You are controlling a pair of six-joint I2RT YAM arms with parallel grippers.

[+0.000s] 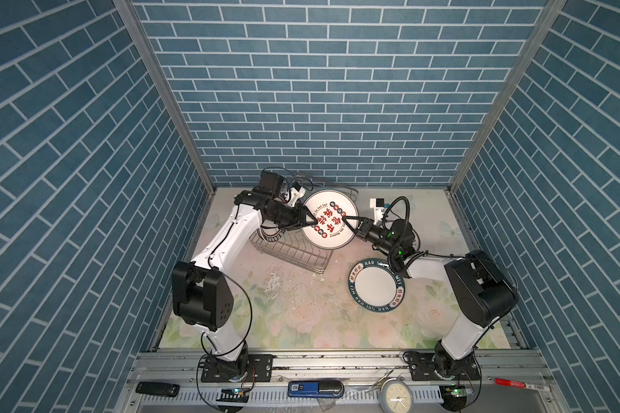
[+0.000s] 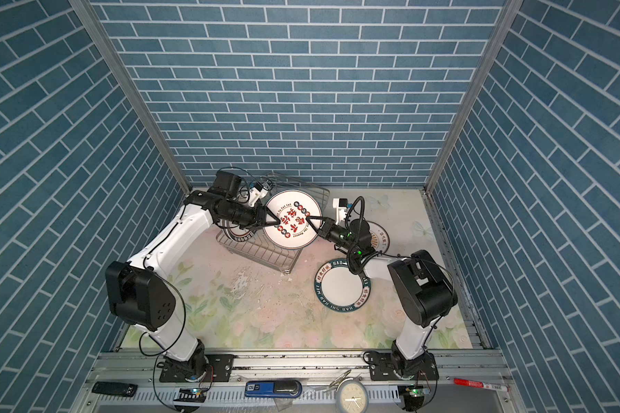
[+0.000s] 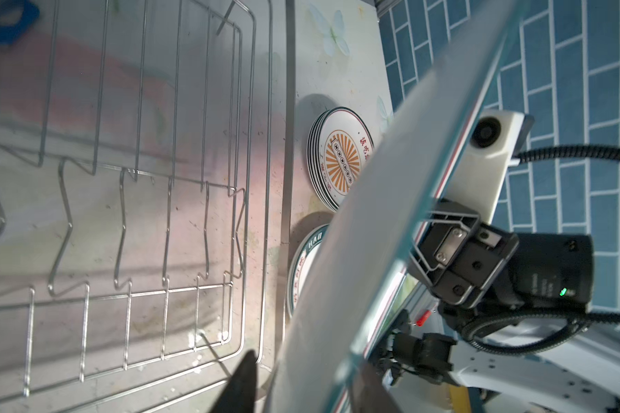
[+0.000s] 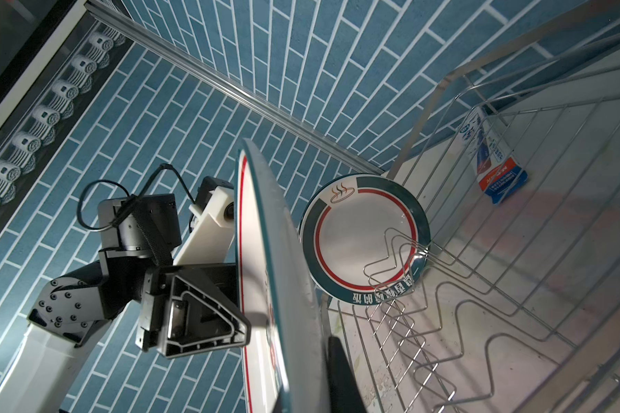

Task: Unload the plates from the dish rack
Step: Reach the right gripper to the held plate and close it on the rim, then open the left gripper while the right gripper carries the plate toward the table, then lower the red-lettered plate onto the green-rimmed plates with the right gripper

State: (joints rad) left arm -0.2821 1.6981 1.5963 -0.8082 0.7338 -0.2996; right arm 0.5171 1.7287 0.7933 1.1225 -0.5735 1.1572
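You were in the middle of a hand-over. The red-character plate (image 1: 329, 219) hung on edge above the dish rack (image 1: 294, 250), toward the rack's 2 o'clock side in both top views. As far as could be judged, it was clear of the wires.

To do this well, you needed to draw your left hand (image 1: 314, 223) straight back toward 9 o'clock, off the rim without brushing it. A one-sided pinch on a smooth glazed plate could pivot. Your right hand (image 1: 345, 218) should then have swung toward 5 o'clock, where a teal-lettered plate (image 1: 376, 286) lay flat on the bench (image 1: 301, 314), and lowered gently. One banded plate (image 4: 364, 232) stood in the rack's dividers, yet to be lifted.

Your right hand was pinched together on the plate's 3 o'clock rim, a finger on each face. Your left hand sat at the 9 o'clock rim, jaws apart and straddling the plate. The left wrist view showed a gap between one of its fingers (image 3: 242, 382) and the plate's back, so it likely carried little or nothing.
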